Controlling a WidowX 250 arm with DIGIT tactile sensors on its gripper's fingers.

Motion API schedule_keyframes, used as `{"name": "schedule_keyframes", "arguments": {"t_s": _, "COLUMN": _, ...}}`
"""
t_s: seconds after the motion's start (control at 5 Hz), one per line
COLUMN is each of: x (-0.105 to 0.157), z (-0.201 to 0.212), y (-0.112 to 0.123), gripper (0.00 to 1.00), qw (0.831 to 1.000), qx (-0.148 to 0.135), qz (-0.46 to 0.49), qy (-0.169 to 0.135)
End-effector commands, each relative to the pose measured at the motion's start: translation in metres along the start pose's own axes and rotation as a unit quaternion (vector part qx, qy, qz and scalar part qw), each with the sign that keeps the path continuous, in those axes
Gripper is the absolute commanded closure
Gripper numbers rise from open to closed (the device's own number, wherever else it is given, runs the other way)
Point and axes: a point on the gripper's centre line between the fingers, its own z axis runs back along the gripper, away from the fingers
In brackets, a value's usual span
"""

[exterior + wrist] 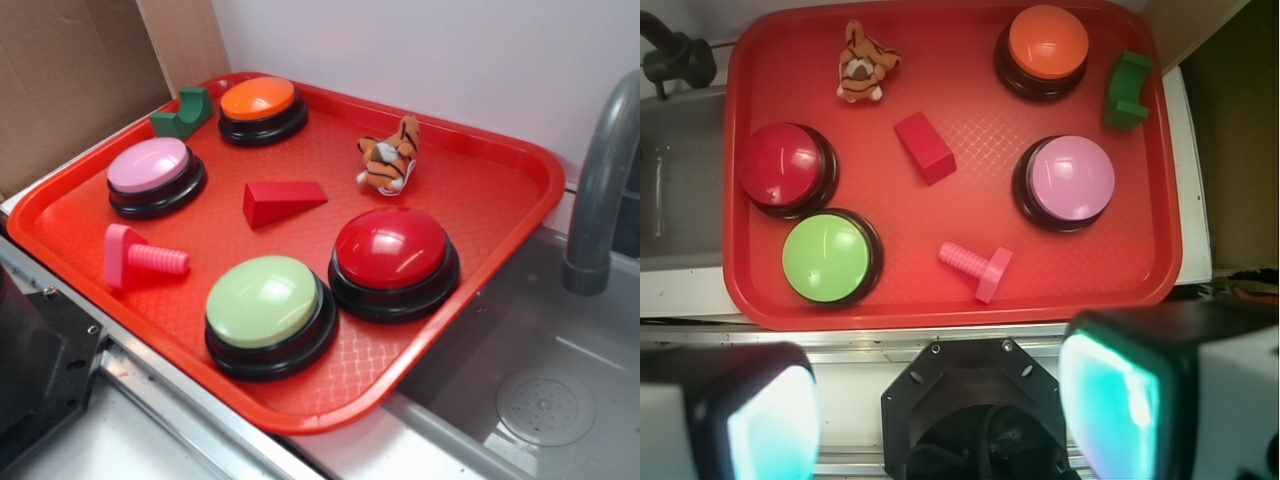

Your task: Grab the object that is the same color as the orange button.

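While the gripper (935, 410) hangs above the tray's near edge, fingers spread wide and empty, the plush tiger (390, 155) lies at the red tray's (500, 215) far side, between orange button (260, 100) and red button (392, 252).

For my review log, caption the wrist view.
Open gripper high above red tray; plush tiger and orange button untouched.

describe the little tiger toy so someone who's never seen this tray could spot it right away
On the red tray, look along the far edge between the orange button and the red button. The plush tiger lies there: the only soft, striped thing, a little smaller than any button.
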Motion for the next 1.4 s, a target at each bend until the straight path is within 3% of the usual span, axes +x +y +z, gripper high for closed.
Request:
{"name": "schedule_keyframes", "arguments": {"t_s": 0.0, "x": 0.000, "z": 0.000, "y": 0.000, "gripper": 0.00, "qw": 1.000, "qx": 0.000, "qz": 0.000, "qy": 0.000}}
{"name": "schedule_keyframes", "arguments": {"t_s": 0.2, "x": 0.041, "z": -0.005, "y": -0.030, "gripper": 0.00, "qw": 0.997, "qx": -0.035, "qz": -0.066, "qy": -0.008}}
{"name": "schedule_keyframes", "arguments": {"t_s": 0.4, "x": 0.079, "z": -0.015, "y": -0.070, "gripper": 0.00, "qw": 0.996, "qx": -0.046, "qz": -0.064, "qy": -0.043}}
{"name": "schedule_keyframes", "arguments": {"t_s": 0.6, "x": 0.121, "z": -0.032, "y": -0.105, "gripper": 0.00, "qw": 0.997, "qx": -0.029, "qz": 0.010, "qy": -0.071}}
{"name": "schedule_keyframes", "arguments": {"t_s": 0.8, "x": 0.145, "z": -0.071, "y": -0.117, "gripper": 0.00, "qw": 0.989, "qx": 0.010, "qz": 0.130, "qy": -0.065}}
{"name": "schedule_keyframes", "arguments": {"t_s": 1.0, "x": 0.160, "z": -0.092, "y": -0.103, "gripper": 0.00, "qw": 0.966, "qx": 0.054, "qz": 0.243, "qy": -0.066}}
{"name": "schedule_keyframes", "arguments": {"t_s": 1.2, "x": 0.163, "z": -0.108, "y": -0.074, "gripper": 0.00, "qw": 0.949, "qx": 0.103, "qz": 0.288, "qy": -0.080}}
